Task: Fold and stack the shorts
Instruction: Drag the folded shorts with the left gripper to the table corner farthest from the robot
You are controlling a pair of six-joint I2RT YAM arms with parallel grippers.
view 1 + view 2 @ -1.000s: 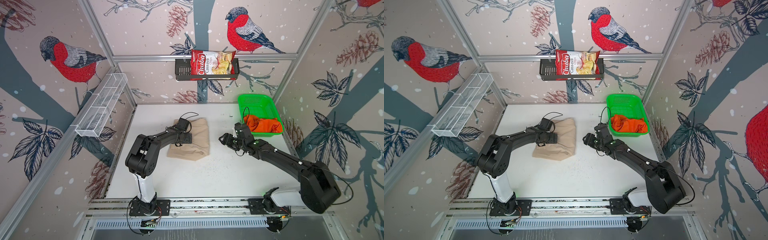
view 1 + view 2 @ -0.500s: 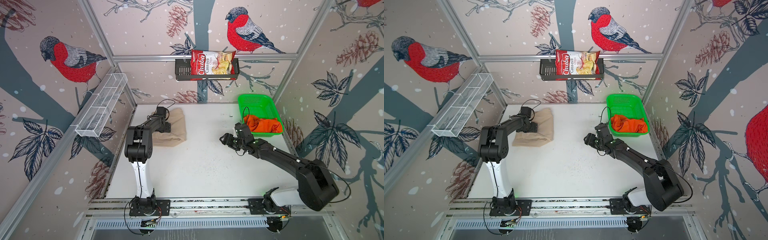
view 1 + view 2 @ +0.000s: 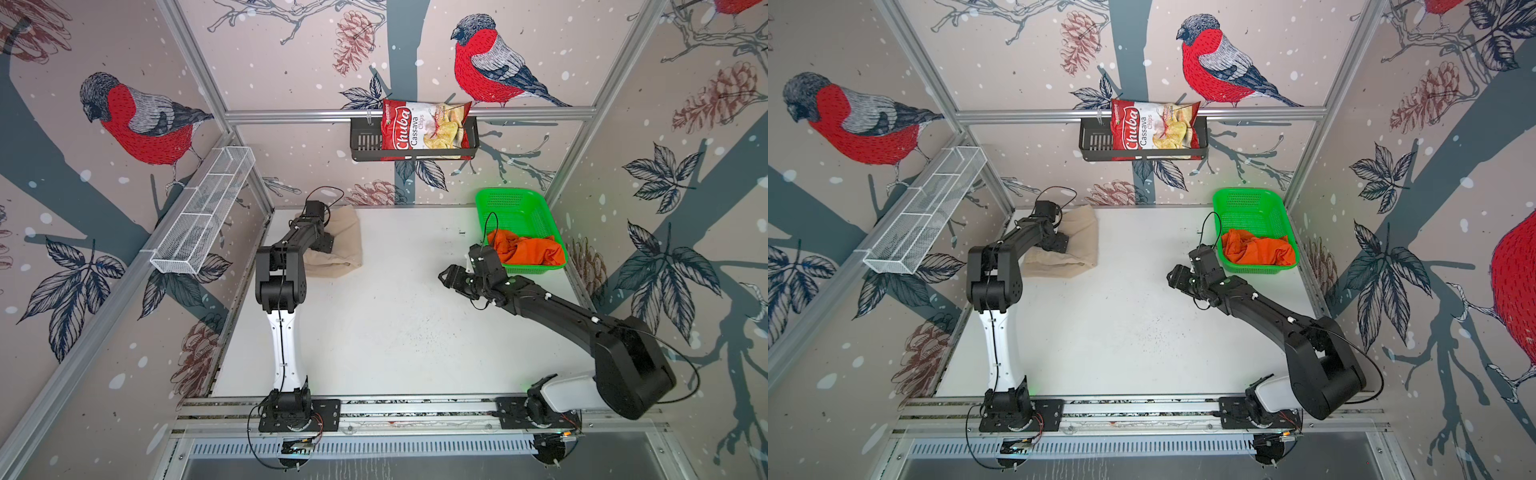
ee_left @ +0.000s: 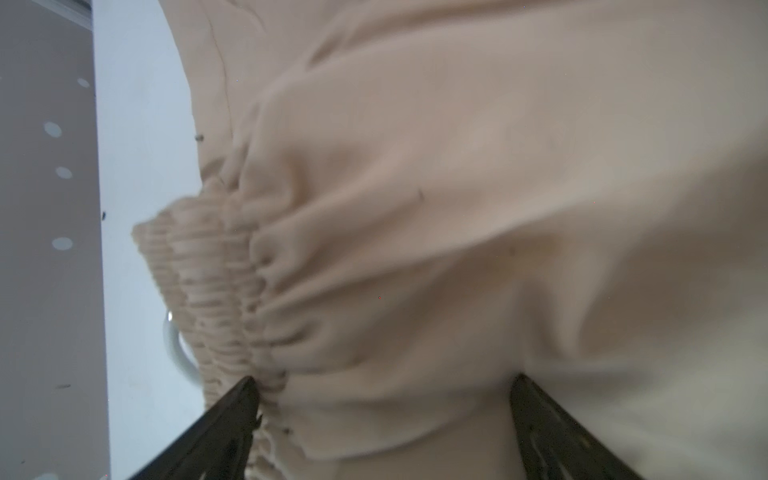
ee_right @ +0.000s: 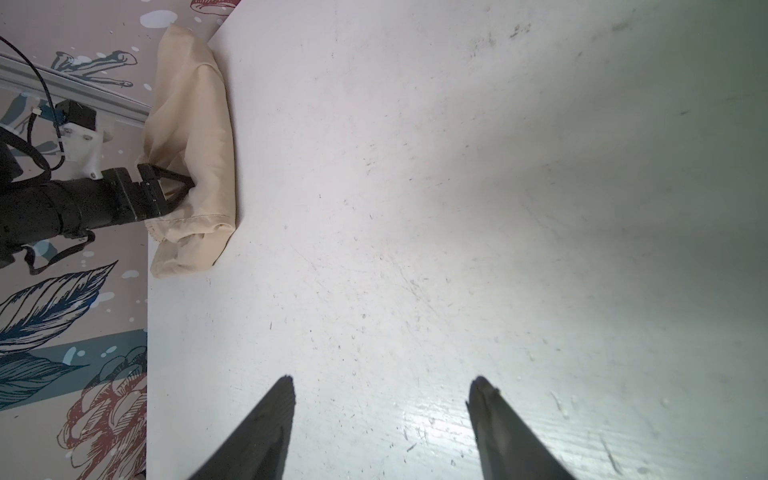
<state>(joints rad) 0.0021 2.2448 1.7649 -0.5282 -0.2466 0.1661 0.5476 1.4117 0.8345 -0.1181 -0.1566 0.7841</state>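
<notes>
Upper left in a top view: the beige shorts (image 3: 343, 249) lie folded in the table (image 3: 395, 332) corner, with the left claw (image 4: 382, 379) spread wide on them. The centre is bare. Right: the right claw (image 3: 451, 276), spread and empty, points away from the orange shorts (image 3: 525, 251), which are heaped in the basket (image 3: 511, 193) just behind it. This arm is nearer.

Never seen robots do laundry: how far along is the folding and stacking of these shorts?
Done: the beige shorts lie folded in the far left corner. In hand: the left gripper, jaws wide, rests on them; the right gripper hangs open and empty over the bare table. Left: the orange shorts sit crumpled in the green basket, not yet folded or stacked.
</notes>
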